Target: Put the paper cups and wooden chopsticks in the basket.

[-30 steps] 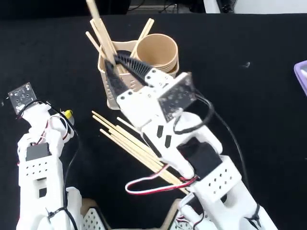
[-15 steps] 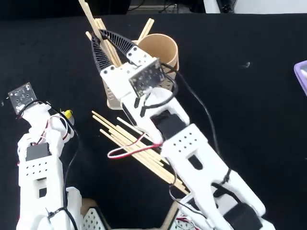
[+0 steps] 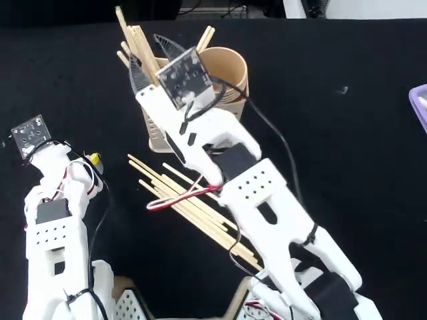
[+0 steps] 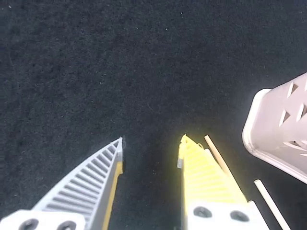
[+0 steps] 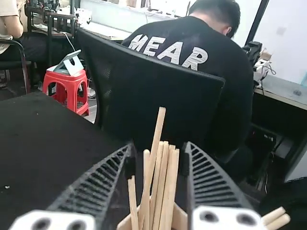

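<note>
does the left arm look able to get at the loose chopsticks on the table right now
probably yes: the left gripper is open over the table, and the near ends of the loose chopsticks lie uncovered close beside it. the right arm crosses over only their far ends.

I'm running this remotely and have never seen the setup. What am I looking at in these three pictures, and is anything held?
These are two small white robot arms at a black table. The high picture looks down on both arms. Each of the other two comes from a camera on one arm's wrist, looking along its pincer. A basket stands on the table with a cup and a bundle of chopsticks in it. Loose chopsticks lie beside it. The right pincer sits around the bundle; I cannot tell whether it grips. The left pincer is open over the table and holds nothing.
</note>
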Controlling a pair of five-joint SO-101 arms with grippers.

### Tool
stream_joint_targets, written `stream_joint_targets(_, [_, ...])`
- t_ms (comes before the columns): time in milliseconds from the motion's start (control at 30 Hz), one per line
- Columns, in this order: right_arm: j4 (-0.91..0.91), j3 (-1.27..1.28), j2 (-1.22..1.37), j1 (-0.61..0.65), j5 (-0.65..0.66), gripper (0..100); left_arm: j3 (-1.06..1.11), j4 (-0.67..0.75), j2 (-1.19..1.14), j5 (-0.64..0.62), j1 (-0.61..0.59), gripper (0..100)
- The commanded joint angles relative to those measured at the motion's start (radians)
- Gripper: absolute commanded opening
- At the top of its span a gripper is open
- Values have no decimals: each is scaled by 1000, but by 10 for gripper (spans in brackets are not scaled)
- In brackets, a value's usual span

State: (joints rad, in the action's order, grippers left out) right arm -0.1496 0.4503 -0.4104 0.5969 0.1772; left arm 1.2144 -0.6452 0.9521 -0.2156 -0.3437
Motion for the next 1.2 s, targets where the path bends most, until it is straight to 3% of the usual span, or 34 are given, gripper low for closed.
stream_joint_targets(0, [-124, -130, -77, -18, 3, 121, -8, 18, 0, -3, -8, 188])
stream_joint_targets(133, [-397, -168, -265, -9, 6, 104, -8, 18, -2, -3, -7, 188])
stream_joint_targets(267, [-804, -122, -486, -15, 9, 105, -8, 18, -2, -2, -2, 190])
stream_joint_targets(400, [-1069, 19, -684, -178, 11, 106, -13, 9, -2, 0, -1, 191])
stream_joint_targets(533, [-1056, 302, -831, -500, 11, 106, -18, 8, -2, 75, 22, 191])
stream_joint_targets(633, [-916, 607, -866, -631, 11, 106, -41, -32, -2, 135, 79, 191])
stream_joint_targets(833, [-565, 1050, -869, -736, -55, 106, -297, -431, -3, 325, 200, 191])
stream_joint_targets(933, [-566, 1055, -901, -812, -83, 106, -430, -655, -3, 454, 288, 192])
stream_joint_targets(1033, [-569, 1086, -929, -847, -94, 106, -503, -875, -3, 634, 453, 193])
stream_joint_targets(1167, [-566, 1113, -966, -850, -87, 106, -479, -959, -3, 822, 671, 193])
